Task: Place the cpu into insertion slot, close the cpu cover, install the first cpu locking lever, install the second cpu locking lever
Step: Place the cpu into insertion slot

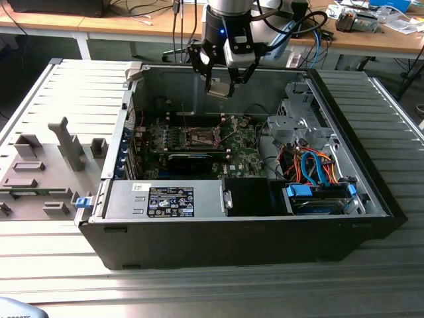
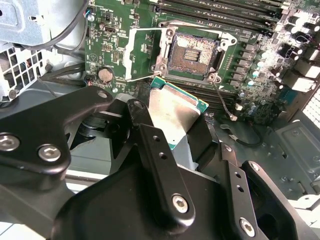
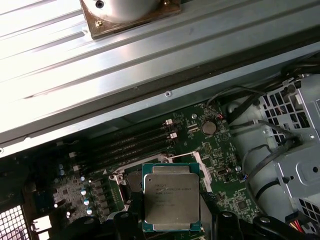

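We see the hand (image 1: 219,87) above an open computer case (image 1: 232,245) that stands on a ribbed metal desk (image 1: 199,291). Its fingers (image 2: 155,150) are closed on the cpu (image 3: 171,200), gripping it by two opposite edges. The cpu is in the air over the green motherboard (image 2: 107,45), apart from the insertion slot (image 2: 192,52), which lies uncovered with its contacts bare.

Lab: cluttered workbenches (image 1: 119,23), slatted rig table (image 1: 199,291)
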{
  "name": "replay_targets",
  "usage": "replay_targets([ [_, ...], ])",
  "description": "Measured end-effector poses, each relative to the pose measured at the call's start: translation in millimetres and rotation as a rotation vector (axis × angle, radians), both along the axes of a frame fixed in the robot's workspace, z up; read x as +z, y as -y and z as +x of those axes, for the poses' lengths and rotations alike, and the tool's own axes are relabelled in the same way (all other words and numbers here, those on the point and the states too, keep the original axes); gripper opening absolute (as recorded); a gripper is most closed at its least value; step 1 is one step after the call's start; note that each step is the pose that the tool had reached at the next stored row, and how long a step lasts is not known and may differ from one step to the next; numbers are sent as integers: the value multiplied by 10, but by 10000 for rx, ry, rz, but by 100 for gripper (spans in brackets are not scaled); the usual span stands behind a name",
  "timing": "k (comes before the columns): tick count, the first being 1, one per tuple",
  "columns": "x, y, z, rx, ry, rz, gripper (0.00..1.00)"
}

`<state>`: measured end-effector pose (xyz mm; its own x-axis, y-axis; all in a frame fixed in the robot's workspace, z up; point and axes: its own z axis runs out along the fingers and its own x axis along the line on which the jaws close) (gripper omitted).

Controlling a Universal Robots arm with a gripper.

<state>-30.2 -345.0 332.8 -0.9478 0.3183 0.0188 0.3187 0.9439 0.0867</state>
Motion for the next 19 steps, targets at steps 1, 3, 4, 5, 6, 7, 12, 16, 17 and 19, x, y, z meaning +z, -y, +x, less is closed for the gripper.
replay_targets([
  [1,0,0,0,-10,0,0,54],
  [3,-1,0,0,-32,0,0,54],
  [4,-1,0,0,-42,0,0,54],
  [5,-1,0,0,-50,0,0,54],
  [6,-1,0,0,-65,0,0,54],
  [7,-1,0,0,-73,0,0,54],
  [12,-2,0,0,-161,0,0,54],
  [16,-3,0,0,-213,0,0,54],
  [17,-3,0,0,-226,0,0,54],
  [19,-4,0,0,-257,0,0,54],
])
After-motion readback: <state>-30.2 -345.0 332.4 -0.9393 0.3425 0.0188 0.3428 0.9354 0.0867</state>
